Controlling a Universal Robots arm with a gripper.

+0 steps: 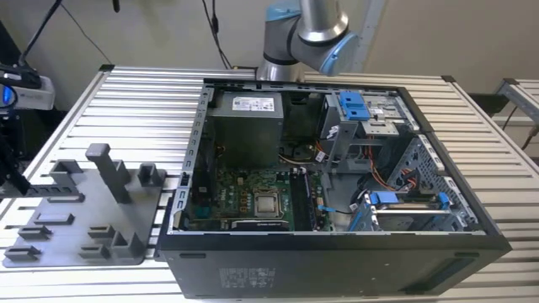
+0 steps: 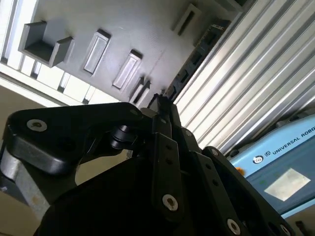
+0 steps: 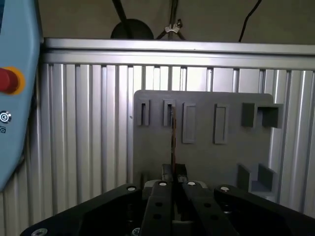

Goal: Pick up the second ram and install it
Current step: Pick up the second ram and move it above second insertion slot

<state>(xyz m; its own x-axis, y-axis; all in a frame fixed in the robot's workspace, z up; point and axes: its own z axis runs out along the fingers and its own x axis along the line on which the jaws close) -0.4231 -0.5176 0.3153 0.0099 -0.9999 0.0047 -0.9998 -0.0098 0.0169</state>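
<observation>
**Exterior view, read from its left to its right.** At the exterior view's left edge the gripper (image 1: 10, 183) is cut off by the frame, so you cannot read its jaws there. The second ram (image 1: 55, 189) projects from it as a dark horizontal bar over the far left part of the grey tray (image 1: 84, 221). You cannot tell whether the stick touches the tray. In the first wrist view the ram (image 3: 173, 132) is edge-on, a thin dark line against the tray's slots, with its faces hidden. In the second wrist view its gripped end lies behind the black fingers (image 2: 165, 147). In both wrist views the jaws are closed flat against the two faces of the ram's near end, with no gap showing beside it. In the second wrist view the free length of the ram (image 2: 194, 56) reaches away from the fingertips, a flat, narrow board carrying dark chips. The tray is matt grey, with raised rectangular blocks and narrow slots. It rests on a table (image 1: 126, 107) of ribbed aluminium slats. To the right stands the open computer case (image 1: 337, 271) of black sheet metal, holding a green motherboard (image 1: 252, 196) and blue plastic clips (image 1: 354, 104). Behind it, at the far side, rises the arm (image 1: 303, 31), a silver tube with a blue cap.
</observation>
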